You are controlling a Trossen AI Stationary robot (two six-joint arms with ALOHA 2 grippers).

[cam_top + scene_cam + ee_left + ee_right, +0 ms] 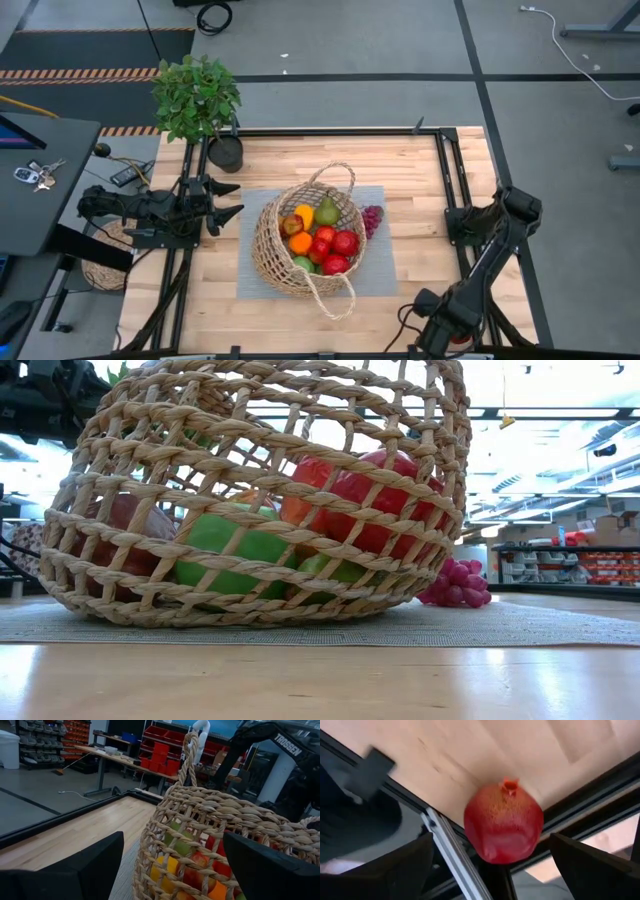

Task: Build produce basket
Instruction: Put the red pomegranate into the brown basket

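The tan wicker basket (300, 240) stands by its bottom on a grey mat (385, 270) at the table's middle. It holds produce: an orange, a pear, red and green apples (335, 243). Purple grapes (372, 218) lie on the mat against the basket's right side. A red pomegranate (504, 822) lies on the wood at the table's near right corner, beside the black frame. My right gripper (492, 845) hangs open above it, pointing down, one finger on either side, apart from it. My left gripper (225, 200) stays open and level, just left of the basket (210, 835).
A leafy potted plant (197, 95) in a dark pot (225, 153) stands at the far left corner. Black frame rails (448, 180) border the table on both sides. A dark side table with keys (35, 175) sits left of the table. Bare wood lies right of the mat.
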